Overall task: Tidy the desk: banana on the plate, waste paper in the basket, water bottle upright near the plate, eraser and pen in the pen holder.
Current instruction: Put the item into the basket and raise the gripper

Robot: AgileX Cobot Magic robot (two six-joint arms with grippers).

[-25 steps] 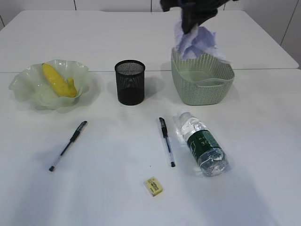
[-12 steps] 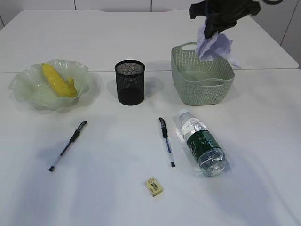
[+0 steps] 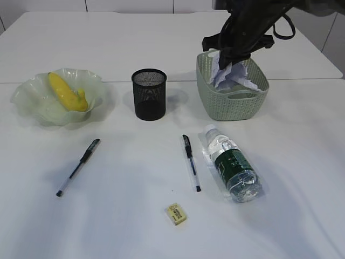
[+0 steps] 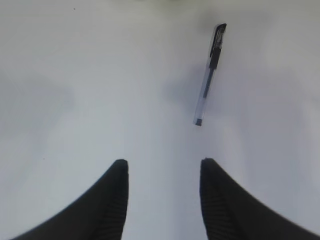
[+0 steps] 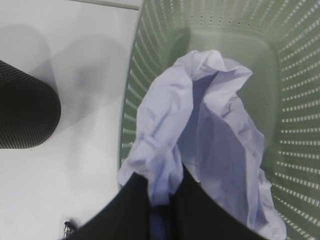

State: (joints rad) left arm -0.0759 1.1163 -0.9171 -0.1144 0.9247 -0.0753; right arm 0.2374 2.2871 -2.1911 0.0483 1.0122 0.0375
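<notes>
Your right gripper (image 5: 159, 210) is just starting to open on a corner of the waste paper (image 5: 200, 135), and the crumpled sheet hangs down inside the green basket (image 3: 207, 89) at the far right of the desk, its lower folds already below the rim. To do this step well, make sure the whole wad is over the basket's floor, not draped on the near wall, then part the jaws fully and wait for the paper to drop free; a crumpled sheet can cling to the pads, so lift straight up and check that nothing trails out with you. Keep clear of the basket's handle and rim as you rise so you do not tip it. Your left gripper (image 4: 162, 197) hangs spread and empty over bare table, with the left pen (image 4: 210, 75) lying beyond it, well placed for the next pick. The banana (image 3: 64, 91) already lies on the plate (image 3: 24, 100); the water bottle (image 3: 232, 164) lies on its side near the middle pen (image 3: 190, 162), the eraser (image 3: 176, 213) nearer you, the pen holder (image 3: 149, 94) between plate and basket.
</notes>
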